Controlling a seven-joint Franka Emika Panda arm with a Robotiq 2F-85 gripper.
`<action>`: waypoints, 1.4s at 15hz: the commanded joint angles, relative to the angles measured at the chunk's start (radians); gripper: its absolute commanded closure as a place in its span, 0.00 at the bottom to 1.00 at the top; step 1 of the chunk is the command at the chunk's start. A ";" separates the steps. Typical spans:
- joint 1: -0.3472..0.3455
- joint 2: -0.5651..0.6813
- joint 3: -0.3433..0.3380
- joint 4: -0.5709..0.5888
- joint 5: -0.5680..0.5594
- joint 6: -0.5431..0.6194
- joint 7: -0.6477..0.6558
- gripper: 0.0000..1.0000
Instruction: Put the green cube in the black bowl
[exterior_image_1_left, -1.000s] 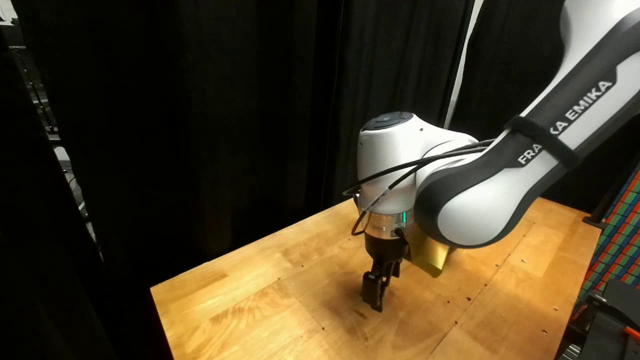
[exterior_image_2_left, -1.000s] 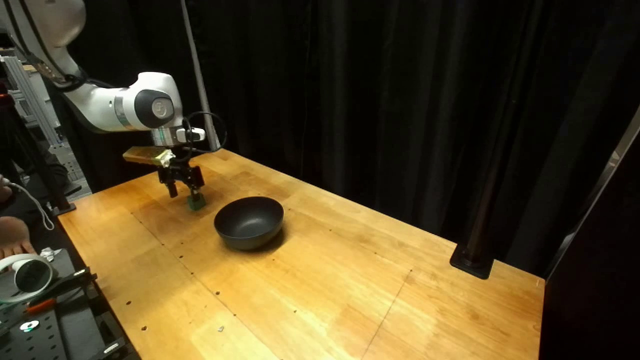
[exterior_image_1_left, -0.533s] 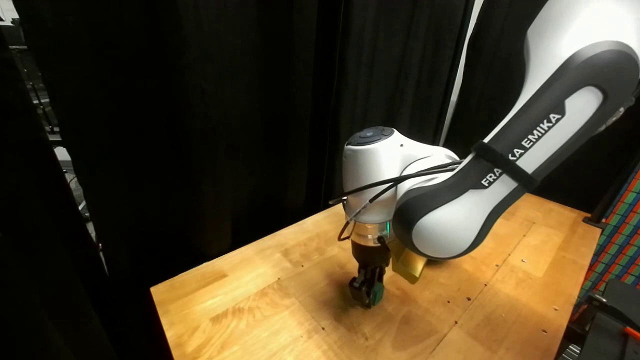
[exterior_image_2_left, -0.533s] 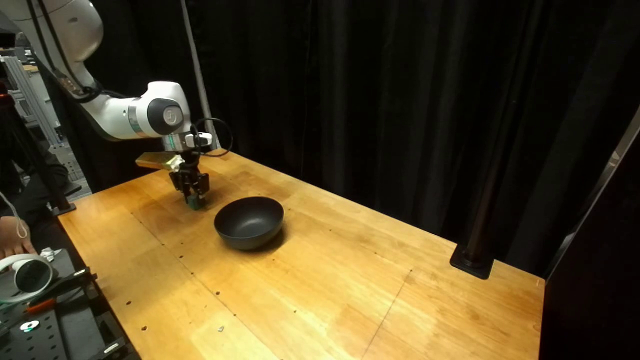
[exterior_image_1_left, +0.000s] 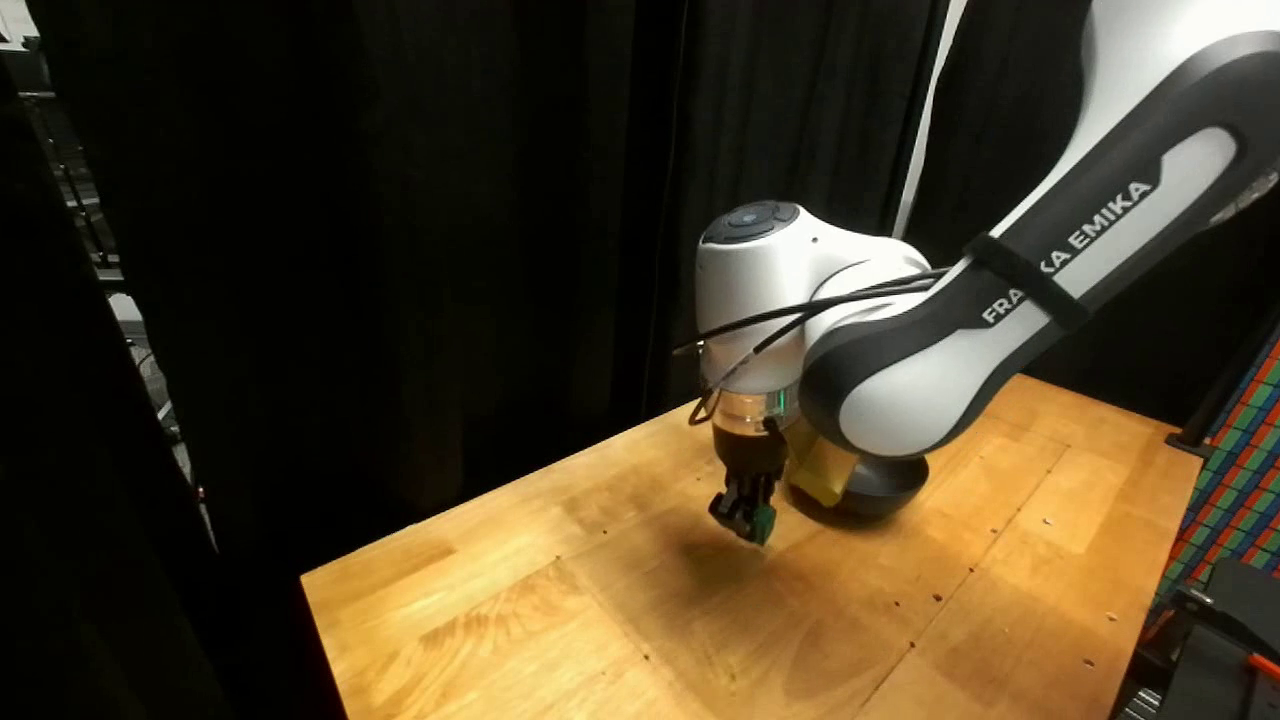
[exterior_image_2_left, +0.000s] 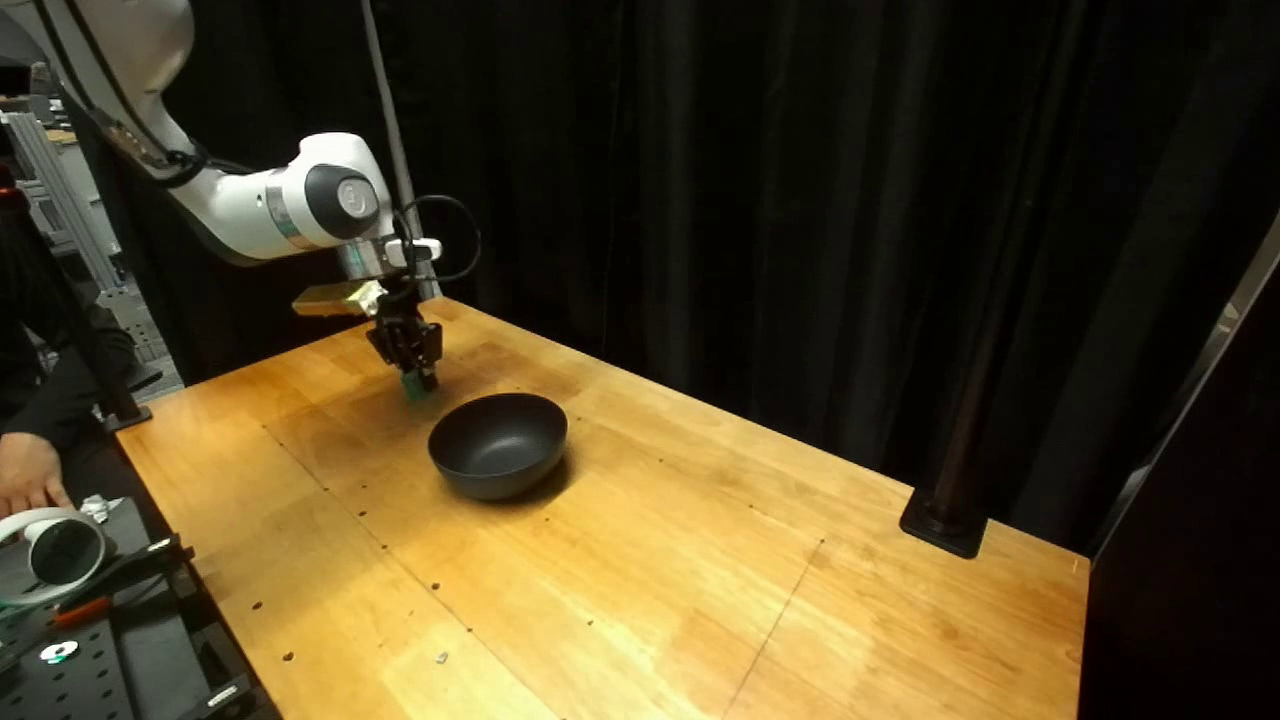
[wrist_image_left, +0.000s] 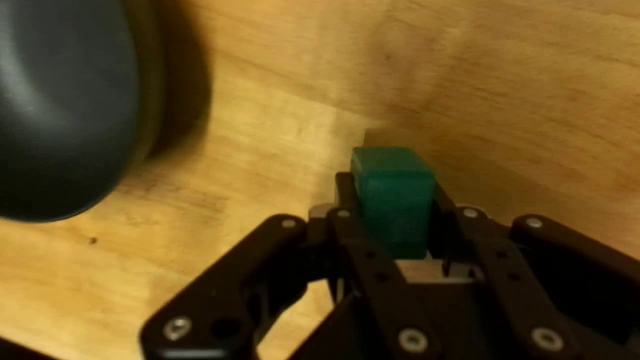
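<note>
Jaws pinching a smooth green cube, the gripper hangs above a grained wooden table near a round, matte bowl.

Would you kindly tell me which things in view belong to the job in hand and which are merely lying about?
For the job:
green cube, held in the gripper
black bowl, on the table

Seemingly just lying about:
small pale scrap, on the table
crumpled white scrap
white disc
orange object, too unclear to name
</note>
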 joint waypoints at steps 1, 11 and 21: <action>-0.004 -0.135 -0.070 -0.041 -0.114 -0.082 0.071 0.89; -0.185 -0.205 -0.079 -0.042 -0.175 -0.203 0.055 0.29; -0.371 -0.493 -0.001 -0.038 0.096 -0.517 -0.587 0.00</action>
